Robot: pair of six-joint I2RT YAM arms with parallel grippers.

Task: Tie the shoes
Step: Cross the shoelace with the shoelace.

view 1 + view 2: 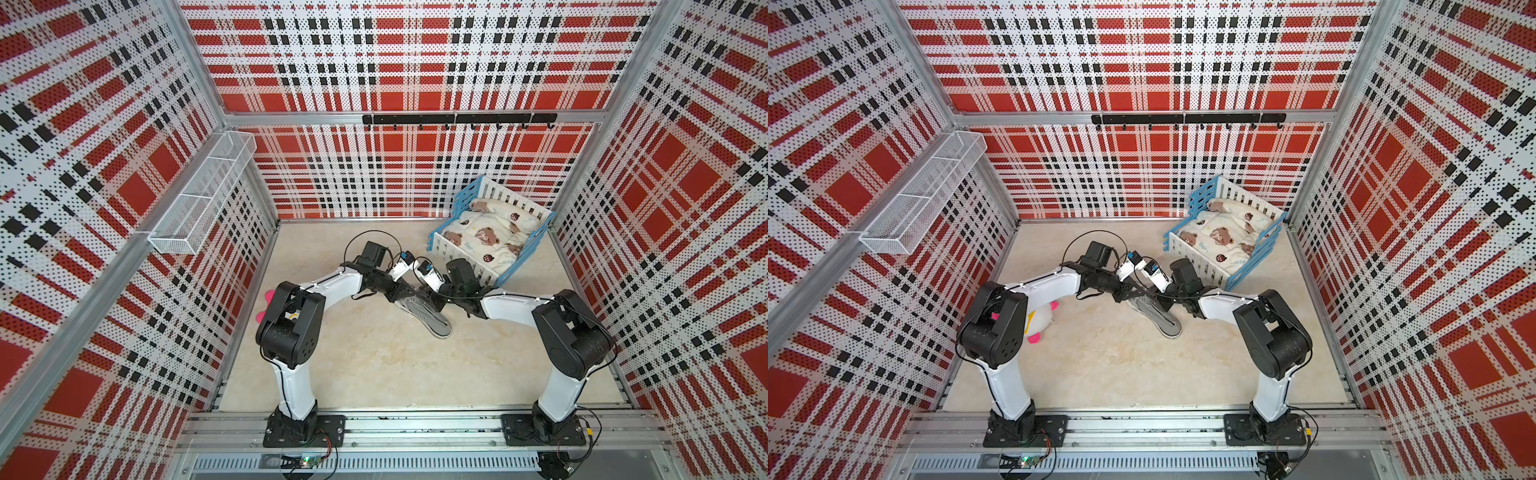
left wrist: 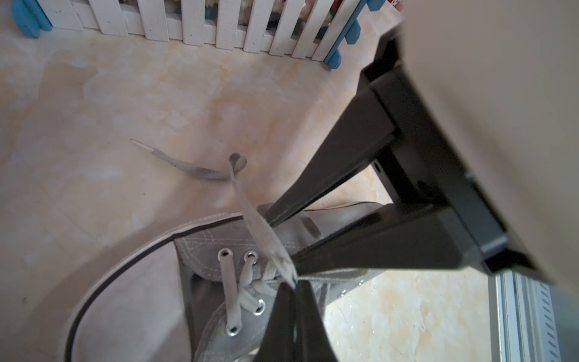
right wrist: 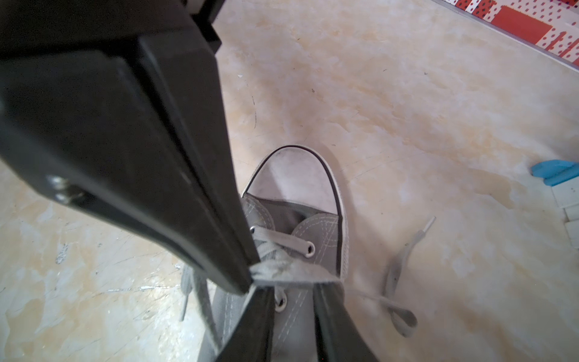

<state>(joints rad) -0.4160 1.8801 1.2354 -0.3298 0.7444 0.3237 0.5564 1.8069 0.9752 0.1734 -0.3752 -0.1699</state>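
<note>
The left gripper [image 2: 293, 283] pinches a lace [image 2: 252, 216] of the sneaker [image 3: 294, 175] as the right gripper [image 3: 294, 286], jaws spread, straddles it; closing there likely comes next.

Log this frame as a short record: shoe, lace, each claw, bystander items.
shoe: grey sneaker, standing on its sole on the floor, no bow
left claw: shut on lace
right claw: open, fingers straddling that lace
free end: trails on the floor beside the sneaker
other items: toy bed, plush toy
</note>
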